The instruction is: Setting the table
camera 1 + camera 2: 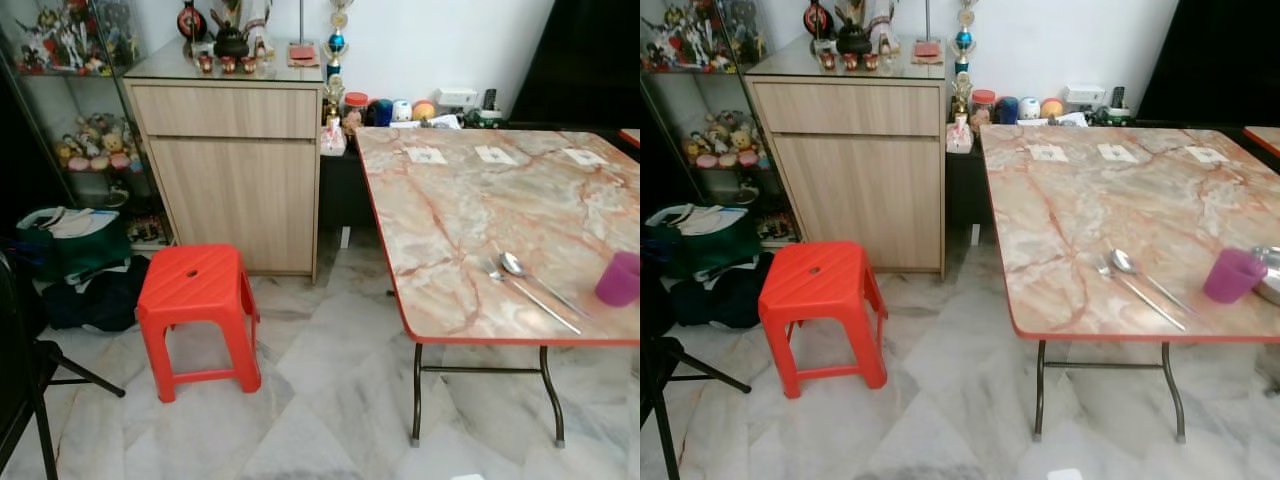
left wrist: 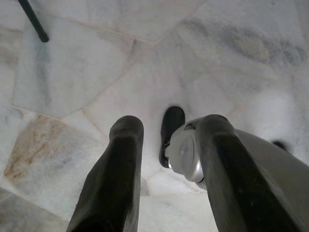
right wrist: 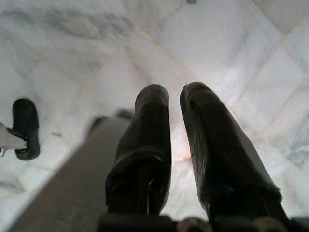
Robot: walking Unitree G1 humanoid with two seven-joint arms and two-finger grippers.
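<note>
The table (image 1: 440, 215) has a marble-patterned top with a red edge and stands on dark metal legs over a pale marble floor (image 1: 330, 400). Near its front edge lie a spoon (image 1: 535, 278) and a fork (image 1: 528, 294), side by side and almost touching, both angled toward the front right corner. Just to their right stands a purple cup (image 1: 1233, 275), upright. Beside the cup, at the frame's right border, the rim of a metal bowl (image 1: 1270, 272) is partly visible. Three small white cards (image 1: 497, 155) lie in a row toward the far side of the table.

To the left of the table, on the floor, stands a red plastic stool (image 1: 195, 315). Behind it is a wooden cabinet (image 1: 235, 170) carrying ornaments on top, with a glass display case (image 1: 75, 100) of figurines further left.

Left gripper (image 2: 166, 130): is moving, pointing down at the floor; jaws moderately apart, holding nothing. The robot's foot (image 2: 171, 128) is visible between the fingers.

Right gripper (image 3: 176, 104): is moving over the floor; jaws narrow, with a thin gap between them, holding nothing.
</note>
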